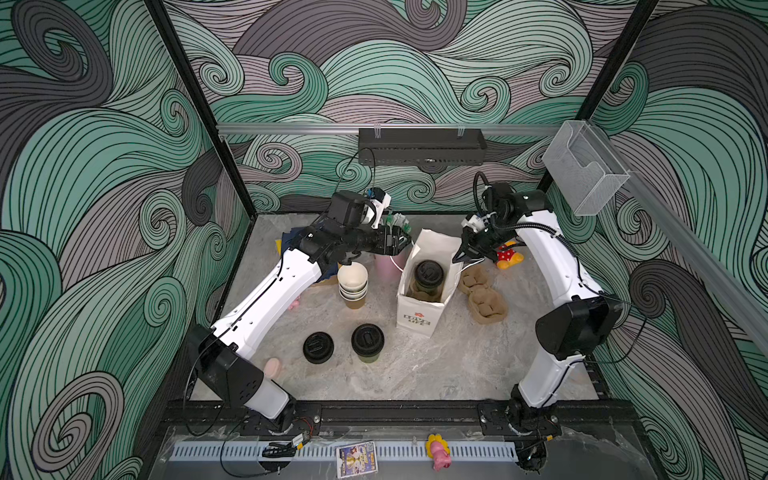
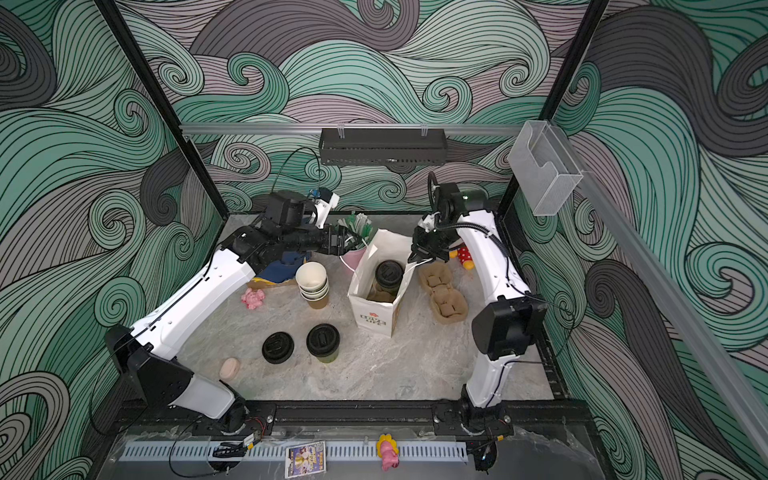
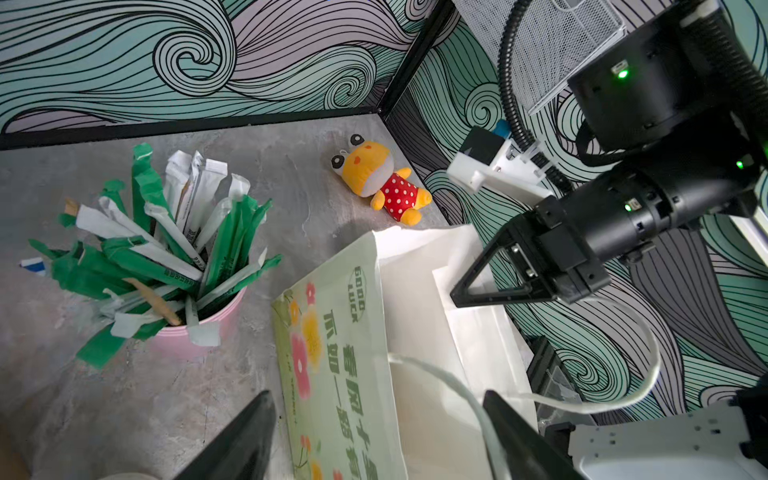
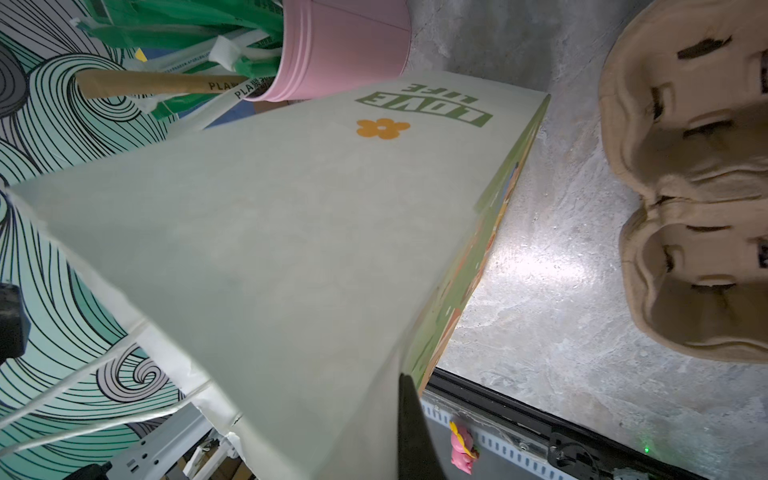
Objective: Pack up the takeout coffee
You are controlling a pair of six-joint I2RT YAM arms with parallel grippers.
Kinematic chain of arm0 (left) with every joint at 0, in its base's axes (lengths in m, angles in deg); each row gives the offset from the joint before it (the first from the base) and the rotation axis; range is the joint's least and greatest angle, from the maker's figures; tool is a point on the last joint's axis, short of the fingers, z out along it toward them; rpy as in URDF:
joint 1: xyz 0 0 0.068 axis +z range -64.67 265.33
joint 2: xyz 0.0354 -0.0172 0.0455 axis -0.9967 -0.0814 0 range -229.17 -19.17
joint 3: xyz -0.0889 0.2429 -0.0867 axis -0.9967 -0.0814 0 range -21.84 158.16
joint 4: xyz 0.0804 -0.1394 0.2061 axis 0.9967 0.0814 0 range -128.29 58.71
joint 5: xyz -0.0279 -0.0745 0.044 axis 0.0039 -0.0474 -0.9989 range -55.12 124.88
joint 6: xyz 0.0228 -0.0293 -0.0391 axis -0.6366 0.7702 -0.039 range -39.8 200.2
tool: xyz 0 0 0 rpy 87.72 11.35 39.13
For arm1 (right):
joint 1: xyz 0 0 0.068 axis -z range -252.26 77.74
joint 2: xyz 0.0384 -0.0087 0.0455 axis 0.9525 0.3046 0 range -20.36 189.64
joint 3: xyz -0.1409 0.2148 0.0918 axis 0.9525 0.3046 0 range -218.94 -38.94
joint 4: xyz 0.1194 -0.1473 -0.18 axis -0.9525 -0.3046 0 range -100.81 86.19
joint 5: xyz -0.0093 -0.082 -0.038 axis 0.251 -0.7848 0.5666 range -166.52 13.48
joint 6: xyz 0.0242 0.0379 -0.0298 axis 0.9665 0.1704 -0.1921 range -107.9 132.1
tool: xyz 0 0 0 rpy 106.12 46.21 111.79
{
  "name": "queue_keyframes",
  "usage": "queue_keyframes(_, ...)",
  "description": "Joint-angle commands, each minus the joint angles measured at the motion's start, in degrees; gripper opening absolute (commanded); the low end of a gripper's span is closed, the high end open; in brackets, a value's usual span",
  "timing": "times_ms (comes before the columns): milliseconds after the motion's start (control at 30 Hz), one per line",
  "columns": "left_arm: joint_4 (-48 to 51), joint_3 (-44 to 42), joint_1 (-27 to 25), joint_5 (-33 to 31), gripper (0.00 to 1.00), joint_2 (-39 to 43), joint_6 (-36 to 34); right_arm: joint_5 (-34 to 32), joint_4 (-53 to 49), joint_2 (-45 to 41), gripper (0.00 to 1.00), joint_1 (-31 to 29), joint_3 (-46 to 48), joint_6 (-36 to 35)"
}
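- The left gripper (image 3: 378,399) is hovering at the far-left rim of the paper bag (image 1: 419,320). Its black fingers (image 3: 245,440) are standing spread wide and gripping nothing.
- A white handle cord (image 3: 648,357) is running between those fingers. Contact cannot be told.
- The right gripper (image 1: 460,257) is working at the bag's far-right rim. Its fingers (image 3: 498,297) are pressed together, pinching the thin paper wall.
- The bag is standing upright and open: matte white inside, pale green with printed flowers outside.
- One lidded cup (image 1: 429,274) is sitting inside the bag, its round black plastic lid facing up.
- The second lidded cup (image 1: 368,340), olive-green paper, is standing in front of the bag to its left.
- A loose black lid (image 1: 318,348) is lying just left of that cup.
- A stack of open cups (image 1: 352,282), white inside, is leaning left of the bag.
- A moulded brown pulp cup carrier (image 1: 484,297) is lying right of the bag.
- A pink cup (image 3: 199,332) of wrapped straws is standing behind the bag.
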Motion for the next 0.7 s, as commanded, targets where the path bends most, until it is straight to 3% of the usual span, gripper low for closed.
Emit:
queue_keyframes(0,2.2,-0.3,-0.7,1.8,0.8,1.4,1.9,0.9,-4.8,2.6,0.0,1.5,-3.6,-7.4)
queue_keyframes(100,2.8,-0.3,-0.9,3.2,0.8,1.0,2.4,1.2,-4.8,5.0,0.0,2.3,-5.2,-7.8)
queue_keyframes(200,2.9,-0.2,-1.0,3.4,0.8,0.9,2.8,0.7,-5.0,6.5,0.08,2.4,-7.3,-8.0)
queue_keyframes(333,3.0,0.3,-1.0,3.2,0.8,0.8,2.8,-2.1,-6.0,6.9,0.36,2.5,-11.3,-7.2)
queue_keyframes(467,3.4,1.1,-0.9,2.3,0.8,0.8,2.4,-9.5,-7.0,3.2,0.68,2.8,-14.3,-3.2)
queue_keyframes(567,3.2,1.4,-0.9,1.0,0.8,1.0,2.3,-16.4,-7.0,-2.3,0.83,3.4,-14.4,0.8)
queue_keyframes(667,2.5,1.5,-0.9,-0.5,0.8,1.0,2.4,-20.6,-7.0,-8.5,0.88,3.4,-13.6,4.8)
